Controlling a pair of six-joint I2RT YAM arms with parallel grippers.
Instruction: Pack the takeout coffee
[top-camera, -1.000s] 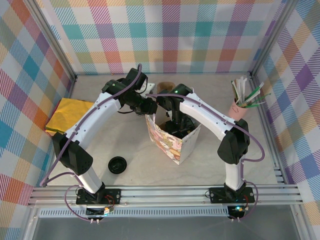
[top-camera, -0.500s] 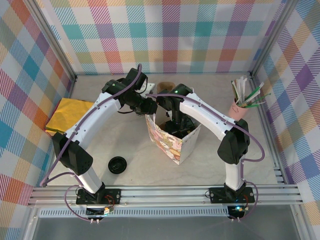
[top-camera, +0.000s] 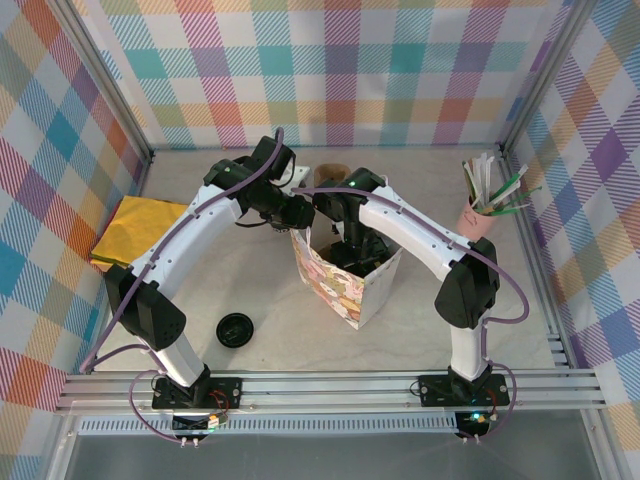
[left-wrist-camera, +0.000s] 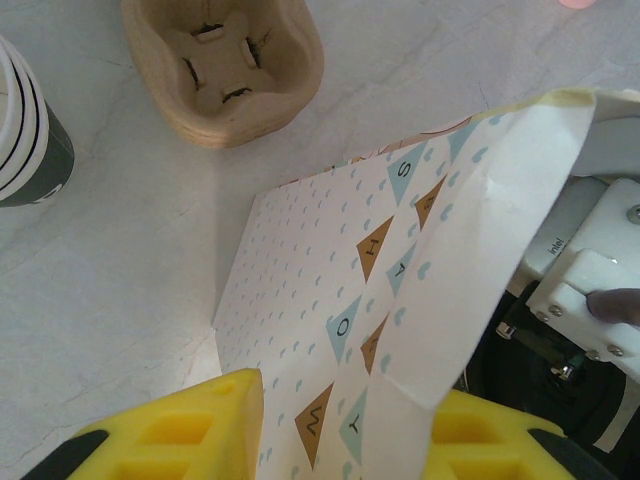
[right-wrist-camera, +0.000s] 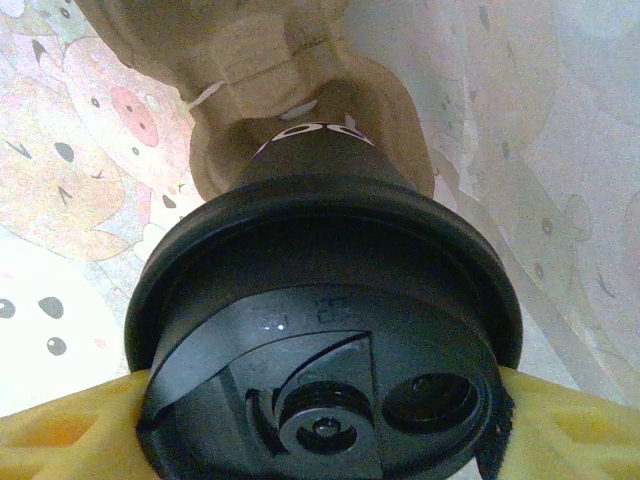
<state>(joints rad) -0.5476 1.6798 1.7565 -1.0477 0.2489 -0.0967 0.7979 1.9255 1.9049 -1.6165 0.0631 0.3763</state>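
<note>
On the pale stone-look table (top-camera: 300, 345), between checked walls, the two arms bend in toward the middle and meet over a printed paper bag (top-camera: 345, 280) that stands open. The left arm (top-camera: 200, 225) comes in from the far-left side of the bag, the right arm (top-camera: 420, 235) from the right, and the right one reaches down into the bag's mouth.

The left gripper (left-wrist-camera: 345, 440) is at the bag's rim. Its yellow fingers (left-wrist-camera: 190, 430) sit one on each side of the paper wall, pinching it. The right gripper (right-wrist-camera: 320, 425) is down inside the bag with its jaws clamped on the round black lid of the takeout coffee (right-wrist-camera: 320, 250), one yellow finger (right-wrist-camera: 60, 425) showing at each side of the lid. The cup stands upright in a well of a brown pulp tray (right-wrist-camera: 260, 60) at the bottom of the bag.

A folded yellow cloth (top-camera: 140, 230) lies well off to the left. An empty pulp cup carrier (left-wrist-camera: 225, 70) lies on the table just beyond the bag, with a stack of cups (left-wrist-camera: 25, 130) near it. A pink cup (top-camera: 478, 218) full of sticks stands at the far right. A loose black lid (top-camera: 235, 329) lies flat near the left arm's base.
</note>
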